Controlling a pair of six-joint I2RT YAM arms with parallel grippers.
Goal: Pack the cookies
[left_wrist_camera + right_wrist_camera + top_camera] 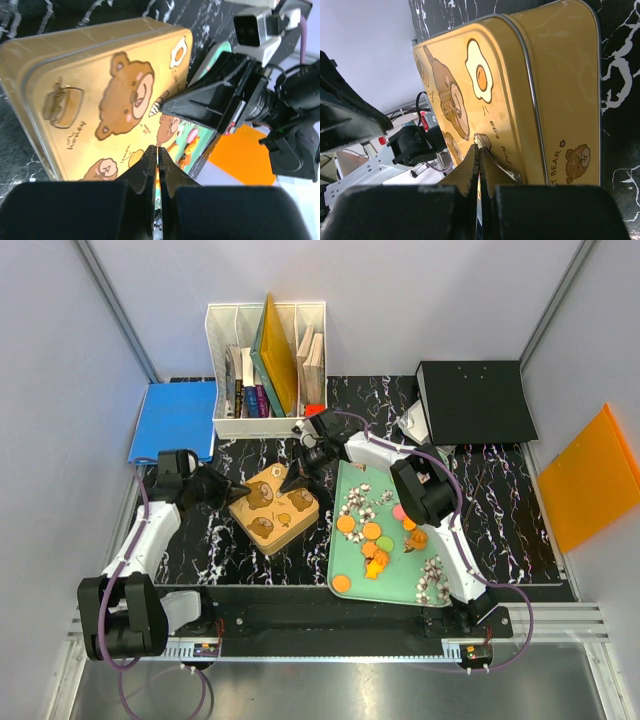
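Note:
The cookies lie on a mint-green tray (395, 580) right of centre: orange discs (345, 524), a pink one (399, 511) and a green one (384, 543). A yellow bear-print tin (273, 505) stands left of the tray with its lid on. My left gripper (232, 488) is shut and empty, with its tips at the tin's left side; in the left wrist view its tips (158, 150) lie over the lid (110, 95). My right gripper (293, 478) is shut and empty at the tin's far right edge; in the right wrist view its tips (479, 150) touch the lid (520, 90).
A white file organizer (266, 370) with books stands at the back. A blue folder (175, 420) lies back left and a black binder (472, 400) back right. An orange folder (590, 475) lies at the right wall. The tray carries white-and-brown blossom prints (432, 575).

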